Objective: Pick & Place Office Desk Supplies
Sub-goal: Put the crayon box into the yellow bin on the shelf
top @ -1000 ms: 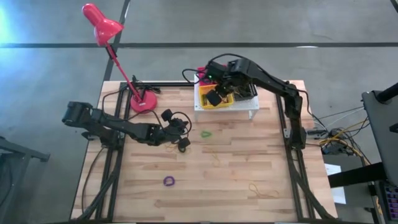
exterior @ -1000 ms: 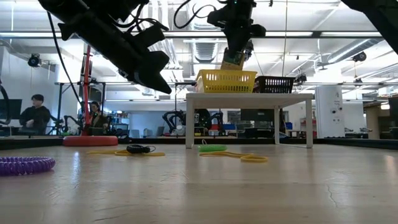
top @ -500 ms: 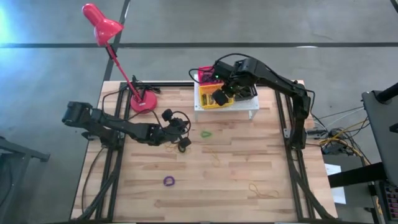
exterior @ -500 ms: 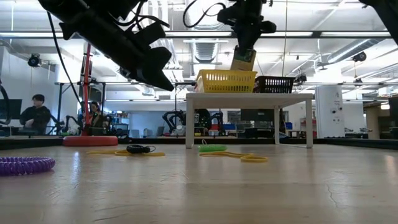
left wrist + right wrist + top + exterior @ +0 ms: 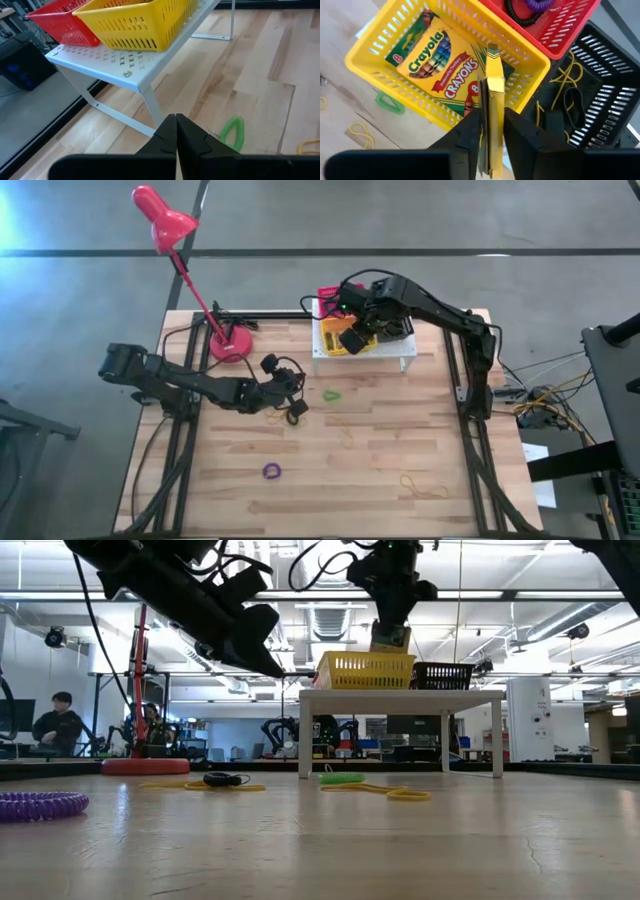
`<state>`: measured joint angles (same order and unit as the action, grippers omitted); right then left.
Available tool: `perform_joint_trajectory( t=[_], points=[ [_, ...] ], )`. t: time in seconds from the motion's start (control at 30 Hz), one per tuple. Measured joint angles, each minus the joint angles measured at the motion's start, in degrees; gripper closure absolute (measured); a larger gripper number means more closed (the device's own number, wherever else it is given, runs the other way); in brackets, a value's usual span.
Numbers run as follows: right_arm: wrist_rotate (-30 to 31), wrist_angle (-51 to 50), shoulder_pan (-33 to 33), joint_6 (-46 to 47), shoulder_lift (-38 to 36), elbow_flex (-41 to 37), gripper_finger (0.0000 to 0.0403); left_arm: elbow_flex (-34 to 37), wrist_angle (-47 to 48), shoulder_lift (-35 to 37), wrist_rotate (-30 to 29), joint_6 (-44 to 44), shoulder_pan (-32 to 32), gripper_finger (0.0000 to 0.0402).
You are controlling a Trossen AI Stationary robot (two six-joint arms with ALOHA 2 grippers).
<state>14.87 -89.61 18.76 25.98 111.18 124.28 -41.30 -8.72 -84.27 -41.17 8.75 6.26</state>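
Note:
My right gripper [image 5: 350, 340] hangs over the yellow mesh basket [image 5: 385, 75] on the white shelf [image 5: 400, 360], shut on a yellow-and-green crayon box [image 5: 493, 95]. A second crayon box [image 5: 437, 62] lies flat in that basket. The red basket [image 5: 555, 25] holds purple and black coiled loops, and the black basket [image 5: 600, 100] holds yellow elastic loops. My left gripper [image 5: 176, 135] is shut on nothing, raised over the table near the green loop [image 5: 232, 132]. Purple [image 5: 271, 471], black [image 5: 225, 779] and yellow [image 5: 425, 485] loops lie on the tabletop. My right gripper pinches the crayon box by its two broad faces at its upper end [image 5: 492, 125], one finger [image 5: 467, 135] on each side, so I see its narrow edge. The fingers come from above, pointing down. The box [image 5: 390, 637] hangs roughly upright, its lower end just below the basket's rim [image 5: 365, 657].
The red desk lamp [image 5: 228, 345] stands at the table's far left. The shelf with its three baskets takes up the far middle. Open wood stretches across the near half of the table [image 5: 350, 470]. People sit in the room beyond, at the low view's left [image 5: 55, 720].
My right gripper carried the crayon box a little toward the table's right over the yellow basket and brought it from tilted to nearly upright. My left gripper rose slightly. The loops on the table stayed where they were.

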Motion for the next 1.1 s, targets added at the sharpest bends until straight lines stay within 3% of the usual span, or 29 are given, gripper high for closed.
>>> perform_joint_trajectory(
  t=[0.23, 0.4, 0.63, 0.83, 1.0, 1.1],
  points=[
    [-3.7, 5.6, 0.5, 0.0, 0.0, -0.5, 0.0264, 0.0, -0.1, 0.0, 0.0, 0.0, 0.0, 0.0400],
    [-5.7, 11.9, 0.4, -0.5, 0.1, -1.5, 0.0250, 0.0, -0.1, 0.0, 0.0, 0.0, 0.0, 0.0400],
    [-5.9, 19.0, 0.4, -6.2, 0.1, -0.3, 0.0265, 0.0, -0.1, 0.0, 0.0, 0.0, 0.0, 0.0400],
    [-6.0, 18.1, -2.0, -17.2, -2.3, 1.0, 0.0284, 0.1, -0.1, 0.4, 0.0, 0.0, 0.0, 0.0400],
    [-15.1, 4.6, -4.0, -29.8, -3.2, 0.3, 0.0306, 0.1, -0.2, 1.5, 0.3, 0.0, 0.0, 0.0400],
    [-20.2, 3.5, -4.0, -33.1, -3.2, -1.8, 0.0326, 0.1, -0.2, 1.7, 0.4, 0.0, 0.0, 0.0400]
  ],
)
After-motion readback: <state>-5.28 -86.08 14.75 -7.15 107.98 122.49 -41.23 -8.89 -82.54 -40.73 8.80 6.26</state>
